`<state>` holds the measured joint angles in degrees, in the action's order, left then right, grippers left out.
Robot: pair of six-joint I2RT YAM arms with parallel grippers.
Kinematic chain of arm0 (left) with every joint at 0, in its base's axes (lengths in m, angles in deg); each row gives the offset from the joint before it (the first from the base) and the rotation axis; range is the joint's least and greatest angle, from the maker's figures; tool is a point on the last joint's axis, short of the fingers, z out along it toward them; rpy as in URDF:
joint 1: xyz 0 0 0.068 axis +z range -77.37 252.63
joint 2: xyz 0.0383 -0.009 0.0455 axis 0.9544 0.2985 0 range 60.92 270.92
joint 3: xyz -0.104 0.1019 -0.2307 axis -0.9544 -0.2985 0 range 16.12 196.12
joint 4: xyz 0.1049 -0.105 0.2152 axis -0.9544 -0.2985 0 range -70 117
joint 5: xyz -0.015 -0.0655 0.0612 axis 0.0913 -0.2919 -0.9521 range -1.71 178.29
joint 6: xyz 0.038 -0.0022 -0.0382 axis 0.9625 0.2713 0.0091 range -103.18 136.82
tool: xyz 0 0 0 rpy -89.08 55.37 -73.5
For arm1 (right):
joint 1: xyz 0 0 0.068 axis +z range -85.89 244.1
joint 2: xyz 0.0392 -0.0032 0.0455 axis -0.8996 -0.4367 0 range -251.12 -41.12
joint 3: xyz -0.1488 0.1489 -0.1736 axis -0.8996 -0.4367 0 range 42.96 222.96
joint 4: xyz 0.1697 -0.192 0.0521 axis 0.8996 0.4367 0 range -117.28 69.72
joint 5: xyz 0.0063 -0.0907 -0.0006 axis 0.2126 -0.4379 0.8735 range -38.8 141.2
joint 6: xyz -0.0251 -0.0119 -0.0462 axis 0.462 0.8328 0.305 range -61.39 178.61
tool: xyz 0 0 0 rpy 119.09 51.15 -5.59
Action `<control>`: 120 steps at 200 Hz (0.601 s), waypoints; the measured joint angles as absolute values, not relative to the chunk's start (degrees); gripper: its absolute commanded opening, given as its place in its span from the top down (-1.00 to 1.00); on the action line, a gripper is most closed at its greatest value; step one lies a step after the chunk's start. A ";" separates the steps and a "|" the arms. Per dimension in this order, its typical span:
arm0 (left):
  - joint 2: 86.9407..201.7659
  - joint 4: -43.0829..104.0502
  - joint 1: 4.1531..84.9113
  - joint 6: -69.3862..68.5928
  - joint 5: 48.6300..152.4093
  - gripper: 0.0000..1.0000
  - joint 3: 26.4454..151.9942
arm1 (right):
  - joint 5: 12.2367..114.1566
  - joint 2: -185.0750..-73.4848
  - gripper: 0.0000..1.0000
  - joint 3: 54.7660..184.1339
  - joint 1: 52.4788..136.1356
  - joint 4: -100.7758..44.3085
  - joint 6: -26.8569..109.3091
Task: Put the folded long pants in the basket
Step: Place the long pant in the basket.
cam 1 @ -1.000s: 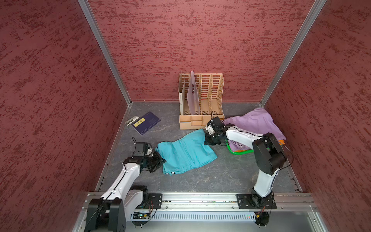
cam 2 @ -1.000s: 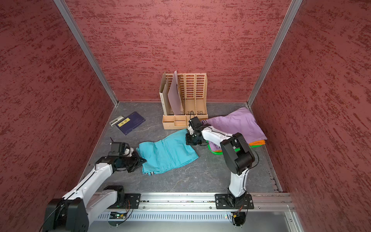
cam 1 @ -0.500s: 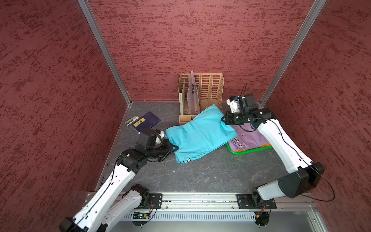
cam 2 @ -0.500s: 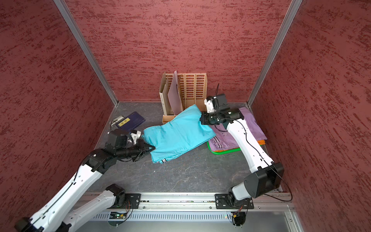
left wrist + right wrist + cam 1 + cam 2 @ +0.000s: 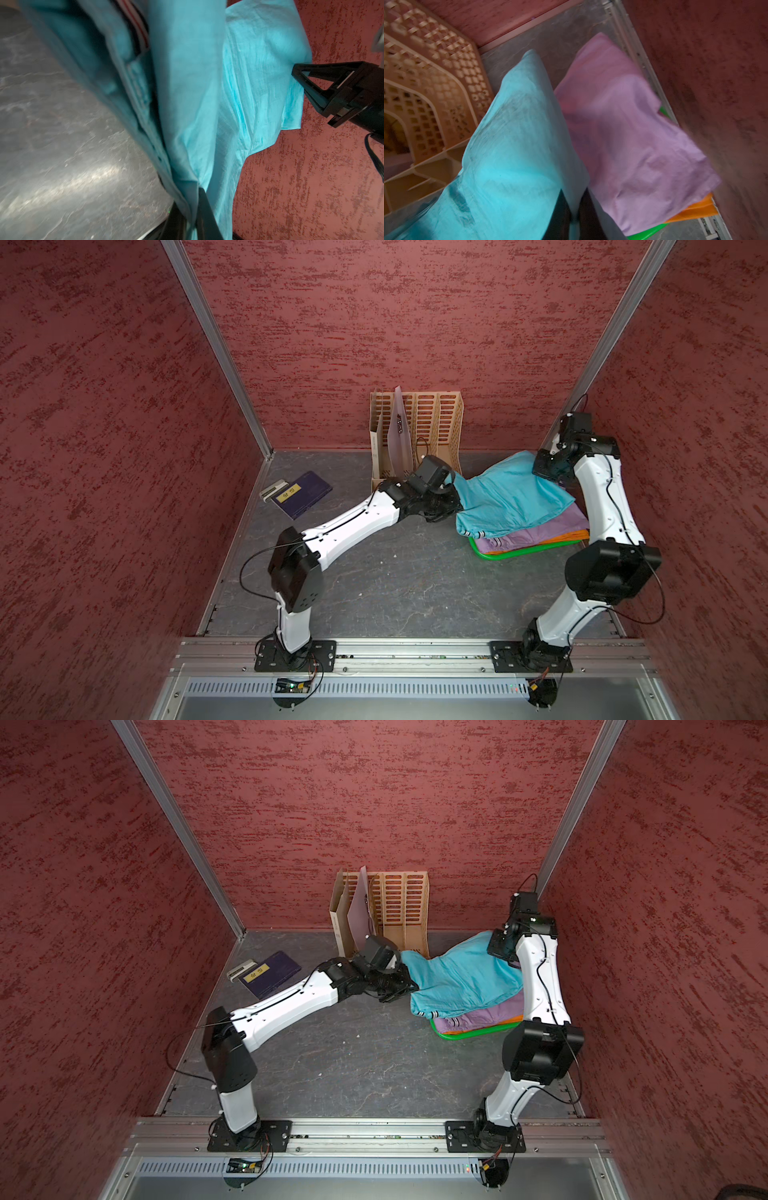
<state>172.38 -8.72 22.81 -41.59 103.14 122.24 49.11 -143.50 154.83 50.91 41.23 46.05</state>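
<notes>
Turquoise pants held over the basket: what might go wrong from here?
The turquoise pants hang past the basket rim on the left pincer side; released here, that end may land on the table. The right pincer grips only an edge; the fold may open. The left pincer is close to the file organizer and might bump it.

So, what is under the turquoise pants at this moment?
Under the turquoise pants lie the lilac pants, and below them an edge of the orange pants, all in the green basket, whose rim alone shows. Whatever lies deeper in the basket is covered.
</notes>
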 measured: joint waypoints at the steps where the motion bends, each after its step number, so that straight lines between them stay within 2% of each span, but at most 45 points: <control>1: 172.95 -8.72 22.70 -41.44 103.12 1.00 122.79 | 49.04 -143.61 1.00 154.92 50.76 41.23 46.05; 40: 182.68 -8.33 21.32 -39.05 102.90 1.00 132.01 | 47.76 -148.05 1.00 158.92 45.97 41.21 46.05; 117: 188.56 -6.71 20.80 -36.74 99.71 1.00 132.91 | 47.86 -155.20 1.00 158.92 44.82 38.58 45.90; 120: 188.56 -6.58 20.75 -36.69 99.67 0.90 132.91 | 47.86 -155.42 1.00 158.92 44.75 38.54 45.86</control>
